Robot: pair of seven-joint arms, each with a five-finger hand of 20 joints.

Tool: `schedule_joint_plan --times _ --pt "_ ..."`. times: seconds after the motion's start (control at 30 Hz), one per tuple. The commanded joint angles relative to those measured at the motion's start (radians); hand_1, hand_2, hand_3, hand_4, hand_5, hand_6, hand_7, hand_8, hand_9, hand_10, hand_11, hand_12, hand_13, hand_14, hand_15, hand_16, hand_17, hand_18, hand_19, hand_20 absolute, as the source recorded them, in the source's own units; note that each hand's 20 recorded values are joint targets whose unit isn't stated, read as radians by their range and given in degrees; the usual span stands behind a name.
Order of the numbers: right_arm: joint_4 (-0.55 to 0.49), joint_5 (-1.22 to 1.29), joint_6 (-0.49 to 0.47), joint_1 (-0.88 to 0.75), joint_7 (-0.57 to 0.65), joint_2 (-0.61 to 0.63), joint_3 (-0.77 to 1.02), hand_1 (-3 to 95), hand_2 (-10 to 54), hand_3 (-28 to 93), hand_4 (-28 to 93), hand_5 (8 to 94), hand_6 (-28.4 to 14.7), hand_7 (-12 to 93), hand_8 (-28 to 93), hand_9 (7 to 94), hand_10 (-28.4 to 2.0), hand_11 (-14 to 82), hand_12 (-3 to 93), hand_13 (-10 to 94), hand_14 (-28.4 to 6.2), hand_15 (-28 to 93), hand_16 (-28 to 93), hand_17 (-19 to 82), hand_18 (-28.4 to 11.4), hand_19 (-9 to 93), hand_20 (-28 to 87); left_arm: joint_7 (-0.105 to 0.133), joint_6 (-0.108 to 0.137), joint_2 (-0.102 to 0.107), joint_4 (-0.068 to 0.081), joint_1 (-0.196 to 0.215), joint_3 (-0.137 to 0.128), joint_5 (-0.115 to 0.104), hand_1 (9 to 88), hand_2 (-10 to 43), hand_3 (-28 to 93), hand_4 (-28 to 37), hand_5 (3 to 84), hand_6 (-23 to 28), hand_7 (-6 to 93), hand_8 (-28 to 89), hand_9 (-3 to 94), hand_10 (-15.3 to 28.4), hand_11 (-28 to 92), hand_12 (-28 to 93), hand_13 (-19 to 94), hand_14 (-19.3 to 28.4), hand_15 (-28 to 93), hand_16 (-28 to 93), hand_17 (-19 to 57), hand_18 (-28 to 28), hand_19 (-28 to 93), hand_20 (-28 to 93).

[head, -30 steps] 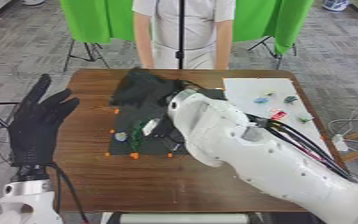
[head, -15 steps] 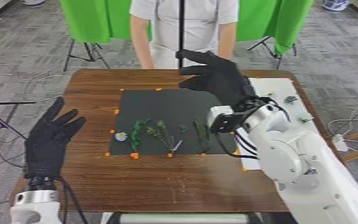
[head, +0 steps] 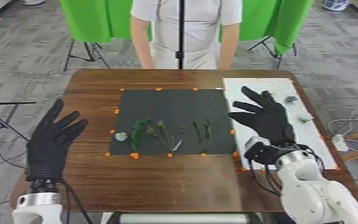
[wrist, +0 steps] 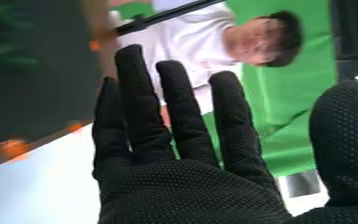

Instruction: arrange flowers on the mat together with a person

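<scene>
In the head view, my right hand [head: 266, 119] is over the white board [head: 238, 90] on the right, its fingers straight and holding nothing. My left hand [head: 49, 145] is at the table's left edge, fingers extended. Between them lies the dark mat [head: 171, 100]. On its lower half are a pale flower [head: 120, 136], a green stem [head: 136, 136], a branching spray [head: 164, 134] and thin green stems [head: 202, 129]. In the right wrist view, my right hand [wrist: 189, 187] has its fingers spread straight, with the dark mat [wrist: 33, 100] beyond it.
Small green pieces, such as one sprig [head: 290, 99] and another [head: 305, 119], lie on the white board beside my right hand. Orange marks [head: 135, 155] line the mat's edges. Bare wooden table [head: 149, 185] runs along the near side.
My right hand has moved from over the mat, past its far right corner, back and right to the white board. The mat's flowers have come into sight. My left hand has shifted slightly right and lower.
</scene>
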Motion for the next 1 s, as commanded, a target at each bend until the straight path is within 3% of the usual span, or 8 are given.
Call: schedule_joint_plan --times 0.03,0.27,0.4,0.53,0.7,0.77,0.83,1.0 --pt "0.004 -0.076 0.001 -0.033 0.008 -0.023 0.003 17.2 9.0 67 -28 36.6 -0.1 10 -11 44.2 -17.1 9.6 13.6 39 -20.3 36 11 6 -21.6 48 20 -0.026 -0.015 -0.027 -0.005 0.004 0.010 0.018 22.2 7.9 75 -27.8 30.7 4.1 10.6 -9 35.3 16.5 19 10 33 23.6 40 -6 -0.2 27.5 68 -4" --pt "0.012 -0.043 0.017 -0.032 -0.028 -0.042 0.008 16.9 9.4 67 -27 36.5 -0.1 10 -11 44.5 -17.1 9.7 14.1 39 -20.3 36 12 6 -21.7 48 20 -0.035 -0.046 -0.049 0.005 -0.010 -0.003 0.027 22.4 8.0 75 -27.6 30.6 4.1 10.9 -9 35.8 16.8 20 10 33 23.4 40 -7 0.1 27.8 70 -7" --pt "0.010 -0.050 0.016 -0.030 -0.008 -0.046 0.016 16.7 9.4 67 -27 37.6 -0.2 11 -11 46.1 -17.2 11.5 14.8 40 -19.8 39 13 6 -21.8 49 20 -0.029 -0.045 -0.044 0.001 0.001 -0.007 0.024 22.3 8.0 75 -27.5 30.6 4.1 10.9 -9 36.3 17.1 20 10 33 24.0 41 -6 -0.2 27.8 71 -8" --pt "0.015 -0.025 -0.002 -0.028 -0.013 -0.055 0.023 16.9 9.4 67 -27 37.9 -0.3 11 -11 46.5 -17.4 12.1 14.9 40 -19.8 41 13 6 -21.9 49 20 -0.024 -0.042 -0.047 -0.003 0.012 -0.014 0.025 22.3 8.0 75 -27.5 30.4 4.1 10.7 -9 36.5 17.7 21 11 34 25.6 51 -7 0.8 28.2 75 -9" --pt "0.021 -0.006 -0.011 -0.019 -0.008 -0.060 0.022 16.8 9.5 66 -27 38.0 -0.2 11 -11 46.6 -17.5 12.5 14.8 40 -19.8 41 12 6 -21.9 49 20 -0.020 -0.049 -0.053 -0.004 0.017 -0.024 0.014 22.2 8.0 74 -27.5 30.3 4.1 10.4 -9 36.6 17.7 21 11 34 25.8 51 -8 1.1 28.3 75 -11" --pt "0.025 -0.015 -0.019 -0.014 0.006 -0.062 0.020 16.6 9.6 67 -27 38.1 -0.2 11 -11 46.7 -17.5 12.5 14.7 40 -19.7 41 12 6 -22.0 49 20 -0.020 -0.049 -0.055 -0.007 0.022 -0.028 0.020 22.1 8.0 74 -27.5 30.2 4.0 10.3 -9 36.6 17.7 21 11 35 25.8 51 -9 1.4 28.4 75 -12" --pt "0.025 0.009 -0.014 -0.018 -0.023 -0.054 0.015 16.6 9.5 67 -27 38.1 -0.2 11 -11 46.6 -17.5 12.4 14.7 40 -19.7 41 12 6 -22.0 49 20 -0.008 -0.049 -0.050 0.006 0.000 -0.017 0.022 22.1 8.0 74 -27.6 30.2 4.0 10.3 -9 36.7 17.7 21 11 35 25.7 49 -9 1.7 28.4 76 -13" --pt "0.031 0.017 -0.021 -0.010 -0.016 -0.060 0.008 16.3 9.7 67 -27 38.1 -0.1 11 -11 46.7 -17.8 12.2 14.5 40 -19.9 41 12 6 -22.0 49 20 -0.020 -0.065 -0.061 0.012 -0.024 -0.010 0.026 21.7 8.2 74 -27.9 29.7 3.9 10.2 -9 36.0 17.2 20 11 34 24.8 43 -8 2.0 28.4 74 -17"
